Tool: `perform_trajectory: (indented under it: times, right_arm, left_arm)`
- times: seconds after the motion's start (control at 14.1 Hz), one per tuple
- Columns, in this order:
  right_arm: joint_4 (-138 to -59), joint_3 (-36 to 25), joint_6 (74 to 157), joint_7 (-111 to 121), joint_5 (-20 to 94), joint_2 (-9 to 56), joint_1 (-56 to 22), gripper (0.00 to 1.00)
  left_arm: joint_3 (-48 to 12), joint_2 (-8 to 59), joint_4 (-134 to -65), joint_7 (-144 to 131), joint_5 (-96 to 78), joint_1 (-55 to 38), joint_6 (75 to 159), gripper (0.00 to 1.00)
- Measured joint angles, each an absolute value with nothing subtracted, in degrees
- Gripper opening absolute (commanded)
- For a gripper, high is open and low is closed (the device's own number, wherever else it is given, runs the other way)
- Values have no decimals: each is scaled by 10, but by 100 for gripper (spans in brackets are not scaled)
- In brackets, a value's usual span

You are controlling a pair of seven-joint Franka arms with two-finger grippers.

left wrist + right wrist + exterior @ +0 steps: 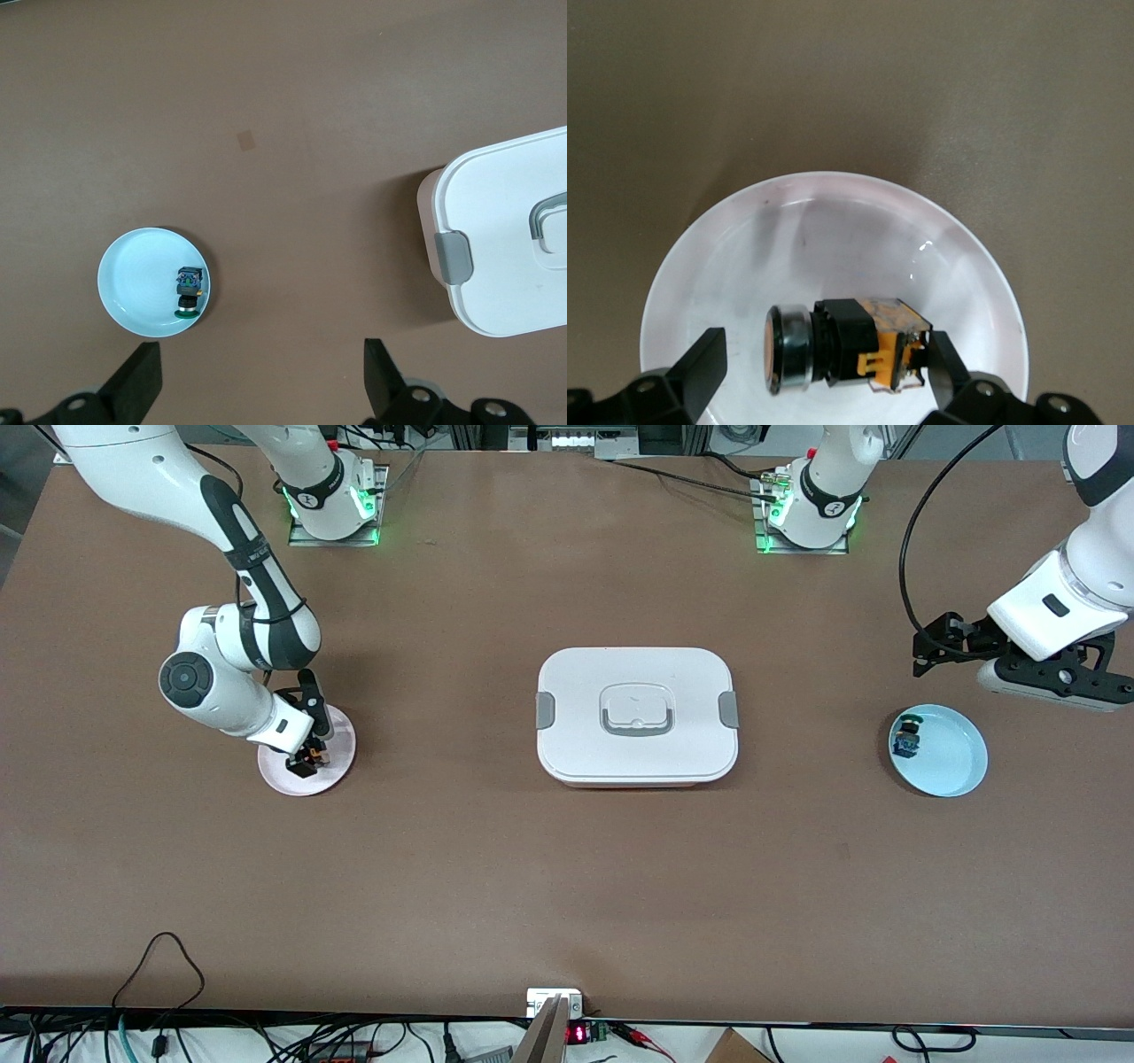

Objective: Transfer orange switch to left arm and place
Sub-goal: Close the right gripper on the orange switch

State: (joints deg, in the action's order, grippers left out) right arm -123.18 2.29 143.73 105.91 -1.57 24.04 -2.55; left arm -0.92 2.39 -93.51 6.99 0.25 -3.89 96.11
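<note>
The orange switch, black with an orange middle and a round button end, lies on its side on a pink plate toward the right arm's end of the table. My right gripper is down over the plate, open, its fingers on either side of the switch; one finger is at its orange end and the other stands apart. My left gripper is open and empty, up over bare table beside the light blue plate. The white box sits at the table's middle, between the two plates.
A small blue-and-green-topped component lies in the light blue plate, also in the left wrist view. The box's clipped end shows in that view. Cables and a small device run along the table edge nearest the camera.
</note>
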Motion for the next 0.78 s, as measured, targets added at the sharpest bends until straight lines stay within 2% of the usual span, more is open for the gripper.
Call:
perform_trajectory:
  times: [0.78]
  right_arm:
    - [-1237,23,1446,1057,-13,243,-26,100]
  left_arm:
    - [-9,24,-935,70,3,-39,961,100]
